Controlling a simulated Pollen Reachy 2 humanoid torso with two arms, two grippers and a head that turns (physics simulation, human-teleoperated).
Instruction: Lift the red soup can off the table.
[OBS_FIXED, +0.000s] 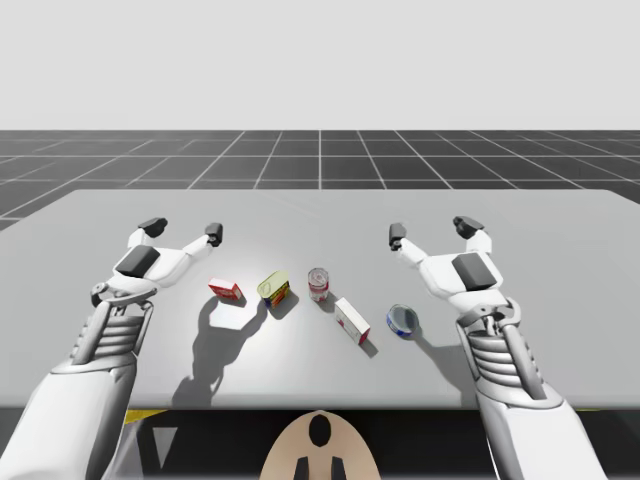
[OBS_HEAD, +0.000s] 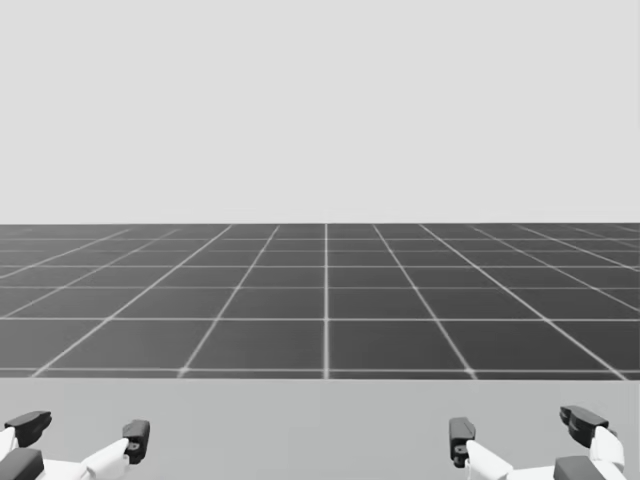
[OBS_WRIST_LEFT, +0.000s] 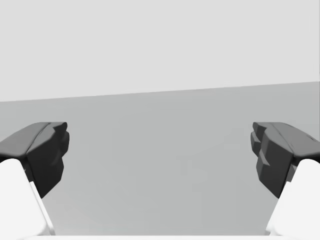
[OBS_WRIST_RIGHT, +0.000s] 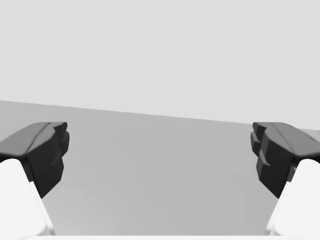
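- Red soup can (OBS_FIXED: 318, 284) stands upright at the centre of the high view.
- My left gripper (OBS_FIXED: 183, 230) and right gripper (OBS_FIXED: 432, 231) hover either side of it, fingers spread wide, empty.
- The approach seems not yet begun; next, one gripper must straddle the can.

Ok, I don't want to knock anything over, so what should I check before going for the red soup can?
1. Soup can upright on the table: ok.
2. Left jaws and right jaws open, empty: ok.
3. Soup can between either pair of jaws: not ok; both sit out to the sides, beyond it.
4. Neighbours clear of the soup can: ok; yellow can and red-white box are near, not touching.
5. Head aimed at the soup can: not ok; the head view looks over the table's far edge.
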